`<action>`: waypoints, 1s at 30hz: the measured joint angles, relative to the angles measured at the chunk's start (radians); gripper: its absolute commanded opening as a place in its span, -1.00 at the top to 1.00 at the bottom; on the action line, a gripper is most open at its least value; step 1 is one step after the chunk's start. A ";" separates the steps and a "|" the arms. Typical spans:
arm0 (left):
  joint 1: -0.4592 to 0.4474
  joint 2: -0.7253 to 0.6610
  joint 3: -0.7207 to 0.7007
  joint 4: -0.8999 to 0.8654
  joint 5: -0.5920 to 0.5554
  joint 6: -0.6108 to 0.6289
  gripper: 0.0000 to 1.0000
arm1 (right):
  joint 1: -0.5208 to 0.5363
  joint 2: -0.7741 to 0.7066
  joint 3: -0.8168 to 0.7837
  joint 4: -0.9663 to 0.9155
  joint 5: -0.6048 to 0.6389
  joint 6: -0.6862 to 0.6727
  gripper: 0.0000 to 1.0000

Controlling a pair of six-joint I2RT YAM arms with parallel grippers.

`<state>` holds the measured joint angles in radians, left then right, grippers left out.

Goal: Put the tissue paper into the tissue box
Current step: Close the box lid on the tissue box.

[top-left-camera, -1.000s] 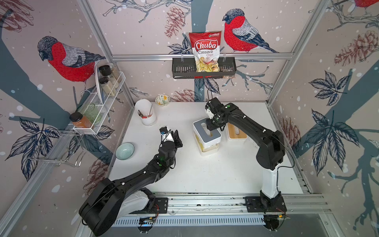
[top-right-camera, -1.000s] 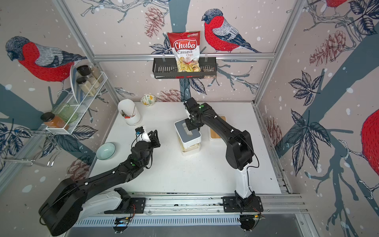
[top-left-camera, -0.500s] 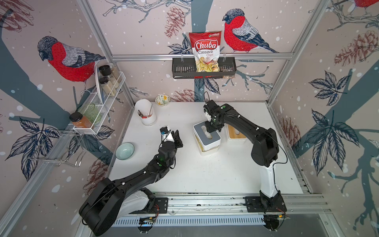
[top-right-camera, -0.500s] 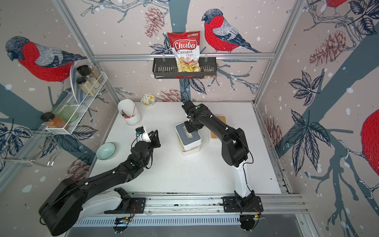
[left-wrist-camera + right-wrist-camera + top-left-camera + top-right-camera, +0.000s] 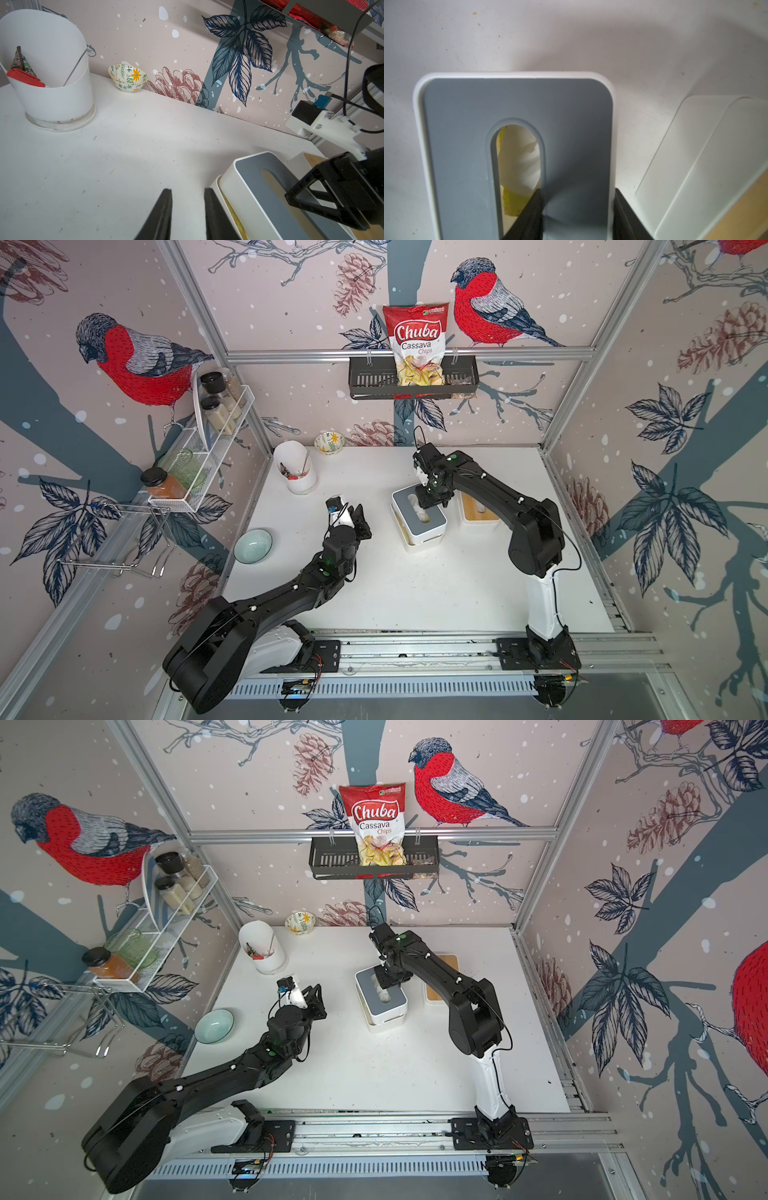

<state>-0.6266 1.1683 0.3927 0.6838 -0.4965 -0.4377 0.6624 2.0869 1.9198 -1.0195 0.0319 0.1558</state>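
Observation:
The tissue box [image 5: 420, 542] is a white base with a grey-topped lid [image 5: 430, 526] resting askew on it, in both top views [image 5: 384, 1011]. White tissue paper [image 5: 521, 162] shows inside through the lid's oval slot, over something yellow. My right gripper [image 5: 577, 190] is shut on the lid, one finger in the slot and the other outside the lid's edge [image 5: 432, 499]. My left gripper [image 5: 188, 190] stands open and holds nothing, just left of the box above the table [image 5: 358, 517].
A second white box with a wooden top [image 5: 478, 514] stands right of the tissue box. A white utensil holder [image 5: 297, 472] and a floral bowl [image 5: 329, 442] are at the back, a pale green bowl [image 5: 252, 545] at the left edge.
My right arm has drawn its elbow nearer and its gripper has come down a little with the lid over the base. The left arm has not moved.

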 measured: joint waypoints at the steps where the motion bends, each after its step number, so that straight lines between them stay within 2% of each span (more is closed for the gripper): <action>1: 0.000 0.001 0.000 0.000 0.000 0.000 0.39 | 0.000 -0.004 0.001 -0.006 0.000 0.000 0.82; 22: 0.000 -0.002 0.000 0.007 0.000 0.000 0.40 | 0.012 0.064 0.058 -0.069 -0.038 0.022 0.82; 30: 0.000 0.003 0.000 0.010 0.001 0.000 0.40 | 0.005 0.147 0.163 -0.091 -0.038 0.026 0.80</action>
<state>-0.6266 1.1717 0.3931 0.6937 -0.4953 -0.4377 0.6678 2.2337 2.0827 -1.1103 -0.0059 0.1818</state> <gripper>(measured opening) 0.301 0.473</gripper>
